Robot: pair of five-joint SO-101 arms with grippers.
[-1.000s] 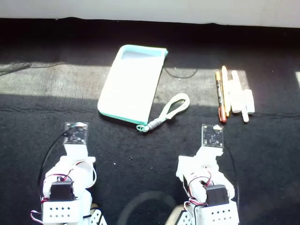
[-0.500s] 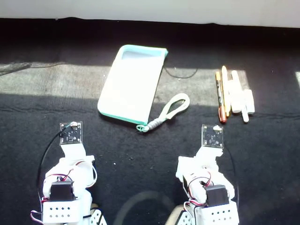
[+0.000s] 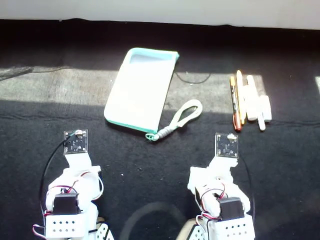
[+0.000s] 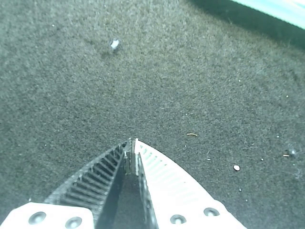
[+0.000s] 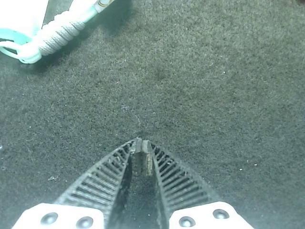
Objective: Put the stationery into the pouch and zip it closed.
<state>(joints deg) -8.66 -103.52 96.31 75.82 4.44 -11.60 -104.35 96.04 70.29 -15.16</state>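
Observation:
A white pouch (image 3: pixel 140 90) with teal trim lies flat on the black cloth at centre back, its corded wrist strap (image 3: pixel 181 118) trailing toward the front right. To its right, several pens and white stationery pieces (image 3: pixel 248 101) lie side by side in a sunlit patch. My left gripper (image 4: pixel 132 141) is shut and empty above bare cloth, in front of the pouch's left corner. My right gripper (image 5: pixel 139 141) is shut and empty too, a little in front of the strap's knotted end (image 5: pixel 57 31). The pouch's teal edge (image 4: pixel 281 6) shows at the far side of the left wrist view.
Both arm bases (image 3: pixel 67 205) (image 3: pixel 220 202) stand at the near edge of the table. A thin dark cable (image 3: pixel 192 80) lies to the right of the pouch. A bright sunlit band (image 3: pixel 55 85) crosses the black cloth.
The left arm's wrist shifted slightly to the left one second ago and has kept still since. The right arm, pouch and stationery have not moved.

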